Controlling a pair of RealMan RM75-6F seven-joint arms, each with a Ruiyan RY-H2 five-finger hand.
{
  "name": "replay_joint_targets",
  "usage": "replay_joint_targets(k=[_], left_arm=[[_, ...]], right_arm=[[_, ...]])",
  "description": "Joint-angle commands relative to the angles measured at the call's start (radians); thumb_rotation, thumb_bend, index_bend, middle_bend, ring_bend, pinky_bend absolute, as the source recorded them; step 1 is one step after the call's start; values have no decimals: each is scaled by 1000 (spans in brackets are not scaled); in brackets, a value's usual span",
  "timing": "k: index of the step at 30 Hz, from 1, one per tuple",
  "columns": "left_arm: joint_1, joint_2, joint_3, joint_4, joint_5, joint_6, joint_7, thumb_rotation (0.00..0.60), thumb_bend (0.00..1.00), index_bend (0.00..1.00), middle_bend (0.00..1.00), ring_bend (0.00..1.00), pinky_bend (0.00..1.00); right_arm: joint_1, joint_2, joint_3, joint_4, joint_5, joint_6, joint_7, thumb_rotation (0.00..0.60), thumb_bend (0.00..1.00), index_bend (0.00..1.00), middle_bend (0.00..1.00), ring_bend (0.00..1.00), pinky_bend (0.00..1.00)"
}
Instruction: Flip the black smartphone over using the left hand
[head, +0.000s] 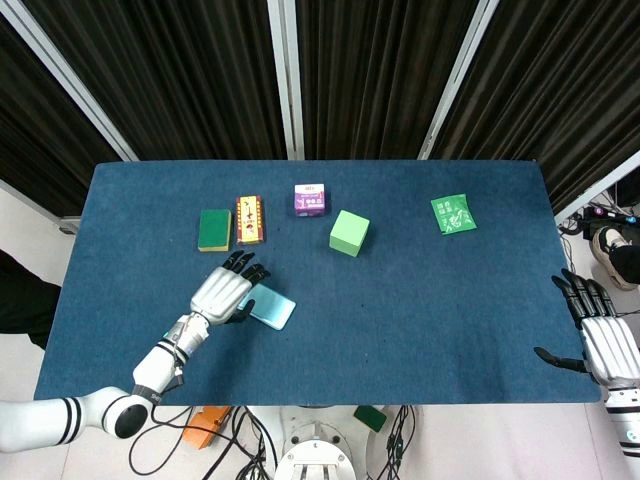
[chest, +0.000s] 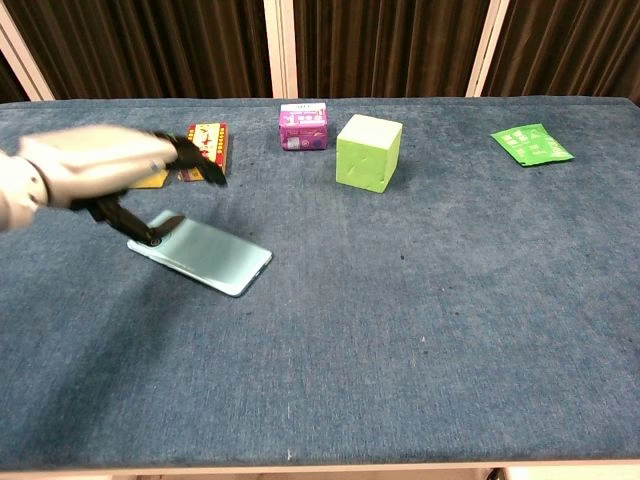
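Fingers (chest: 195, 158) of left hand (head: 222, 291) spread above flat smartphone (chest: 203, 254), thumb over its left end.

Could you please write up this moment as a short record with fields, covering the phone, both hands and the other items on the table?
phone: smartphone lies flat on the blue table, light teal face up
left hand: left hand above the phone's left end, fingers spread; contact cannot be told
right hand: right hand open at the table's right edge, holding nothing
other items: green cube, purple box, red box, green sponge, green packet
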Motion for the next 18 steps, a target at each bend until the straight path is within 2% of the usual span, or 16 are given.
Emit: replay_joint_targets(k=[1,4,7,13,18], left_arm=[[86,62,-9,-53,54,147,-84,600,422,178,153,42,42],[167,102,0,-65,86,268,-157,600,275,178,152,48,42],[252,144,23,-55,117,378,-225,600,186,178,131,48,42],[405,240,95,-34,173,520,-356,600,147,178,86,36,42],[501,294,155,-42,196,586,-354,600,147,178,86,35,42]], right_arm=[[0,1,2,3,3,-1,4,600,148,0,0,0,0],[1,3,3,9,7,-5,14,600,148,0,0,0,0],[0,7,3,14,9,-5,25,600,149,0,0,0,0],[-5,10,2,11,-2,11,25,600,149,0,0,0,0],[-6,9,-2,-3,-19,19,7,600,148,0,0,0,0]])
